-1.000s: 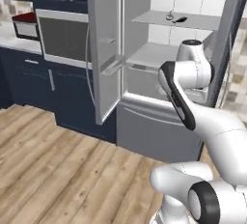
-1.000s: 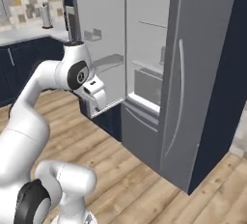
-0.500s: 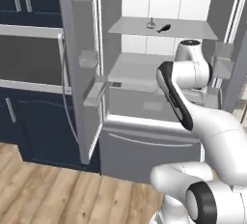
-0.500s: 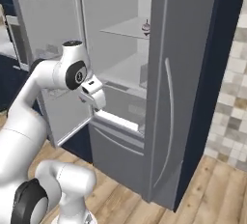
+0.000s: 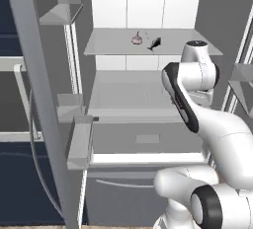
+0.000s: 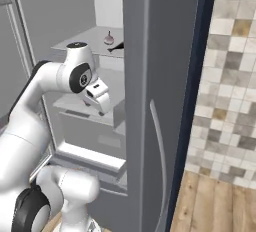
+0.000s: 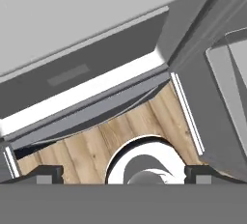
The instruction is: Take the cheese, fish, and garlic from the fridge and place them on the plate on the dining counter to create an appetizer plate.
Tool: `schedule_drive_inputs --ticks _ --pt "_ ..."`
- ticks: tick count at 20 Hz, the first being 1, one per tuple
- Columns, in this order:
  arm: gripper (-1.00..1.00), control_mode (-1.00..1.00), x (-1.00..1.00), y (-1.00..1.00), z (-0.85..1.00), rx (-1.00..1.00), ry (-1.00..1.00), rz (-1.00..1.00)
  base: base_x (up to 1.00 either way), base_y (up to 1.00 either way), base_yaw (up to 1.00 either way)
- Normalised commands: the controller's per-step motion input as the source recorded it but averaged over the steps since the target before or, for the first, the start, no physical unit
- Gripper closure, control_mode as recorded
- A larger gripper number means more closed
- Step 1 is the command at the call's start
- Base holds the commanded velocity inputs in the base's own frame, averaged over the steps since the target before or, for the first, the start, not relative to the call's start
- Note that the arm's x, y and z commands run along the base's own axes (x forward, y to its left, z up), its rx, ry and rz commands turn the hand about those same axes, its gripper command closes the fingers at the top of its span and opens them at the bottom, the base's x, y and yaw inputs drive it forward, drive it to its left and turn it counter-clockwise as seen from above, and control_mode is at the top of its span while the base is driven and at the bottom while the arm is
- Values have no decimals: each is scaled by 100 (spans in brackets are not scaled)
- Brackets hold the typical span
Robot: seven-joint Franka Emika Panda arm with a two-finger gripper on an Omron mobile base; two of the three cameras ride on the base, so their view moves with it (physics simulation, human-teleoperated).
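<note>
garlic (image 5: pixel 137 38), fish (image 5: pixel 155 44) shelved above tool (image 6: pixel 102 101)

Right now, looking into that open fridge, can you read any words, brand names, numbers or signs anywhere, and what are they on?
None: no readable text shows in any view.
The fridge has plain grey shelves and doors, with no brand or label.
The garlic and the fish on the shelf are unmarked.
The robot arm's white shell carries no lettering.
The tiled wall beside the fridge shows only a pattern.
</note>
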Motion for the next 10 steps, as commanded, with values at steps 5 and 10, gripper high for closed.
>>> schedule_drive_inputs --ticks 5,10 --pt "-100 -100 13 1 7 0 1 -3 54 15 -15" --pt "-100 -100 -39 0 75 0 -28 2 0 0 0"
